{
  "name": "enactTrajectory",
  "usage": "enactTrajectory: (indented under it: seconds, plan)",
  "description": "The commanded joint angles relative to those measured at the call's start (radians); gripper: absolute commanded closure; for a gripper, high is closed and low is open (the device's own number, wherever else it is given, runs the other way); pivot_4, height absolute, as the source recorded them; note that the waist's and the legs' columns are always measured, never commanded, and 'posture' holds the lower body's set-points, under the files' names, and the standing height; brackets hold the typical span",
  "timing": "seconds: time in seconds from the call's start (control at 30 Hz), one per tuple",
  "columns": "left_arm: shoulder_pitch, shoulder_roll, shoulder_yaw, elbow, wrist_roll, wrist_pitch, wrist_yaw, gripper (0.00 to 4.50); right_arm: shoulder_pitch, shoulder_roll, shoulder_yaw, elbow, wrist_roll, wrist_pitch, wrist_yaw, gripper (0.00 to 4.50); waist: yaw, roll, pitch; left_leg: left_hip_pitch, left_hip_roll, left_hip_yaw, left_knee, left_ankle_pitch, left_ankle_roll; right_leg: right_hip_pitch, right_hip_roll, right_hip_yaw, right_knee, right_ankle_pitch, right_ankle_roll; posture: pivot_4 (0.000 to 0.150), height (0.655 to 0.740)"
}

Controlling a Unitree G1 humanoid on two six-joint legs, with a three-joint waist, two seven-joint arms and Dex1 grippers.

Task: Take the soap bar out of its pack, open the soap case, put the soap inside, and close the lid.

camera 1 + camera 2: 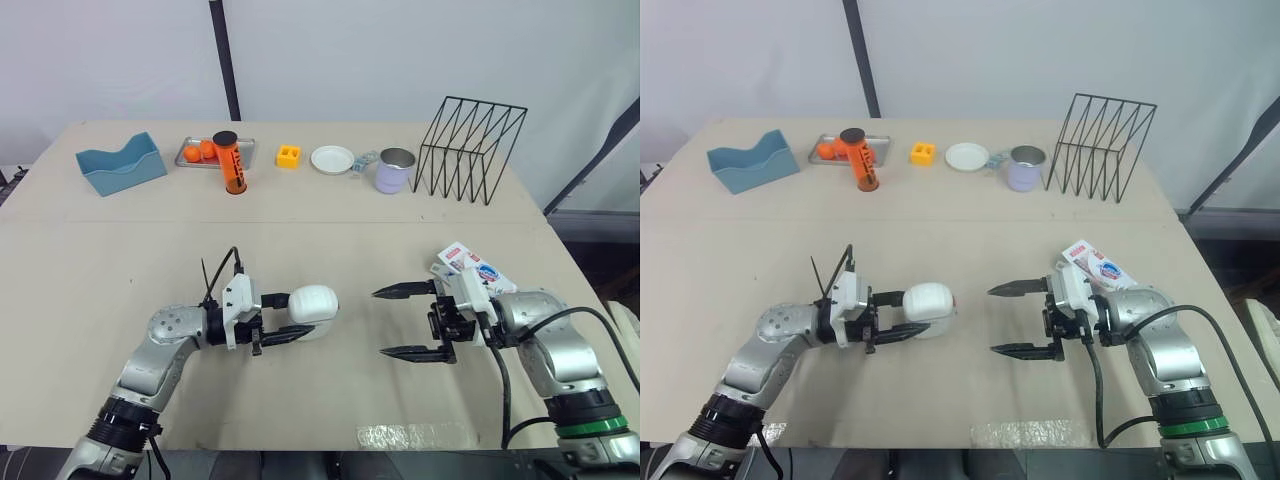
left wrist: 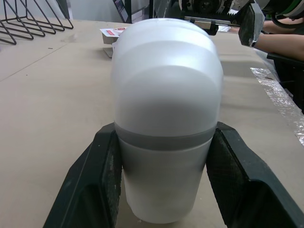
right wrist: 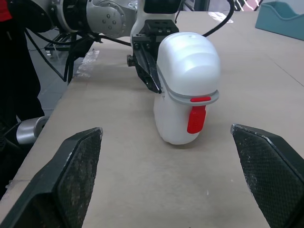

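A white soap case (image 1: 313, 308) with a red latch (image 3: 196, 118) lies on the table, lid closed. My left gripper (image 1: 292, 318) is shut on the case's base, one finger (image 2: 92, 183) on each side. My right gripper (image 1: 402, 322) hovers open a short way to the case's right, fingertips pointing at the latch end, nothing between them. The soap pack (image 1: 472, 268), white with red and blue print, lies on the table just behind my right wrist.
Along the far edge stand a blue tray (image 1: 121, 164), a metal tray with orange items and an orange bottle (image 1: 232, 163), a yellow block (image 1: 289, 156), a white dish (image 1: 332, 159), a cup (image 1: 395, 170) and a black wire rack (image 1: 470, 148). Tape (image 1: 415, 436) marks the near edge.
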State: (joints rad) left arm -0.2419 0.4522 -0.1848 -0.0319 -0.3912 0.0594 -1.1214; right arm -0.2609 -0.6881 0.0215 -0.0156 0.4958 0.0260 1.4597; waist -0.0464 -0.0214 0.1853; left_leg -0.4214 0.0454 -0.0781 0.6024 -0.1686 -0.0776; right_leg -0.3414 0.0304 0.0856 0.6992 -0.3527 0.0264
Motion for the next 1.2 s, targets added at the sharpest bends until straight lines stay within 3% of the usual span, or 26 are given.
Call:
enactTrajectory:
  seconds: [0.03, 0.13, 0.53, 0.8, 1.2]
  plan:
    - [0.011, 0.012, 0.031, -0.046, -0.032, 0.043, 0.008, 2.49, -0.008, 0.005, -0.02, -0.012, 0.014, -0.031, 0.01, 0.03, 0.0, 0.0, 0.0, 0.0, 0.0, 0.0, 0.0, 0.0, 0.0, 0.0, 0.0, 0.0, 0.0, 0.0, 0.0, 0.15, 0.74]
    - [0.004, 0.017, 0.043, -0.063, -0.055, 0.113, 0.028, 2.49, -0.014, 0.002, -0.014, 0.001, -0.007, -0.046, 0.004, 0.03, 0.001, 0.0, 0.0, 0.0, 0.0, 0.0, 0.0, 0.0, 0.0, 0.0, 0.0, 0.0, 0.0, 0.0, 0.0, 0.15, 0.74]
    - [-0.062, 0.081, 0.144, -0.188, -0.396, 0.82, 0.218, 2.49, -0.067, 0.012, -0.008, 0.024, -0.016, -0.048, -0.008, 0.03, 0.001, 0.0, 0.001, -0.001, 0.0, -0.002, 0.0, 0.0, 0.0, 0.0, 0.0, -0.001, 0.0, 0.0, 0.0, 0.15, 0.74]
    - [-0.115, 0.094, 0.203, -0.157, -0.596, 1.207, 0.322, 2.49, -0.056, 0.023, 0.009, -0.012, -0.015, -0.043, -0.017, 0.03, 0.001, 0.0, 0.001, -0.001, 0.0, -0.003, 0.0, 0.0, 0.0, 0.0, -0.001, -0.002, 0.0, 0.0, 0.0, 0.15, 0.74]
    - [-0.135, 0.072, 0.143, -0.093, -0.505, 1.23, 0.394, 2.49, -0.049, 0.022, 0.017, -0.044, 0.003, 0.009, -0.028, 0.03, 0.002, 0.0, 0.001, -0.001, -0.001, -0.003, 0.001, 0.001, -0.002, 0.001, -0.001, -0.003, 0.0, 0.0, 0.0, 0.15, 0.74]
